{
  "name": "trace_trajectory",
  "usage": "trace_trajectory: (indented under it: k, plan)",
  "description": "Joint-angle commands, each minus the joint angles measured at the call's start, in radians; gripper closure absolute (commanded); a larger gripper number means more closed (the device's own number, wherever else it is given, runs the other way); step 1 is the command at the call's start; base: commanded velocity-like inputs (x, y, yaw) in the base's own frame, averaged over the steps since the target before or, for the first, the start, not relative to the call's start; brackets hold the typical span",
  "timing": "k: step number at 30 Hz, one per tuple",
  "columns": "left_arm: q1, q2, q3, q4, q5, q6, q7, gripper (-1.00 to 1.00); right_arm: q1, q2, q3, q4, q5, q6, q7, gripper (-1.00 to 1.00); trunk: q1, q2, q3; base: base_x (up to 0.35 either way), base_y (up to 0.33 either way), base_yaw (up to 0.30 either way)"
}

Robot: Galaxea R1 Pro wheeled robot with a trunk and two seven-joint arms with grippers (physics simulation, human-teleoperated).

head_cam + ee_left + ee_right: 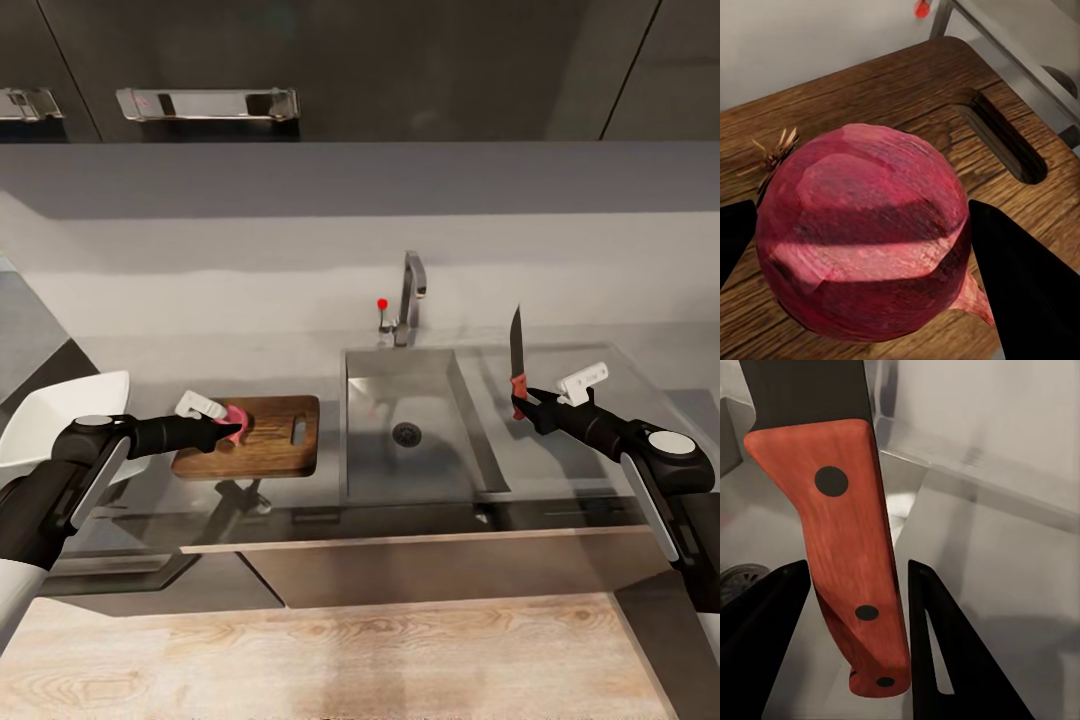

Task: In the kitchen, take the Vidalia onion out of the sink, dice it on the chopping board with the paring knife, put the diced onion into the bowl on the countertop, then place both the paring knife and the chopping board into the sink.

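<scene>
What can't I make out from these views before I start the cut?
- Bowl: cut off by the head view's left edge, partly behind the left arm.
- Onion underside and its contact with the chopping board: hidden by the onion.
- Paring knife blade: cut off by the right wrist view's edge.

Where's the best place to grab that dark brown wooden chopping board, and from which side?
Grip the dark brown wooden chopping board at its slotted end, coming from the sink side. That end is free, whereas the left claw and red onion occupy the other.
</scene>
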Motion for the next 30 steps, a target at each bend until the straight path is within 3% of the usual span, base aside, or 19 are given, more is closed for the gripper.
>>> trace_trajectory:
  k: [1, 13, 30]
  plan:
    - [-0.001, 0.001, -0.001, -0.001, 0.007, 0.007, 0.001, 1.00, -0.001, 0.000, 0.000, -0.001, -0.005, 0.008, 0.002, 1.00, 0.001, -0.002, -0.003, 0.000, 0.000, 0.000]
    - [-0.001, 0.001, 0.002, -0.032, 0.007, 0.064, 0.001, 1.00, -0.001, 0.000, 0.000, -0.001, -0.005, 0.007, 0.002, 1.00, 0.001, -0.002, -0.007, 0.000, 0.000, 0.000]
    - [-0.001, 0.005, 0.010, -0.036, 0.008, 0.069, 0.004, 1.00, -0.001, 0.000, 0.000, -0.001, -0.005, 0.007, 0.002, 1.00, 0.001, -0.002, -0.013, 0.000, 0.000, 0.000]
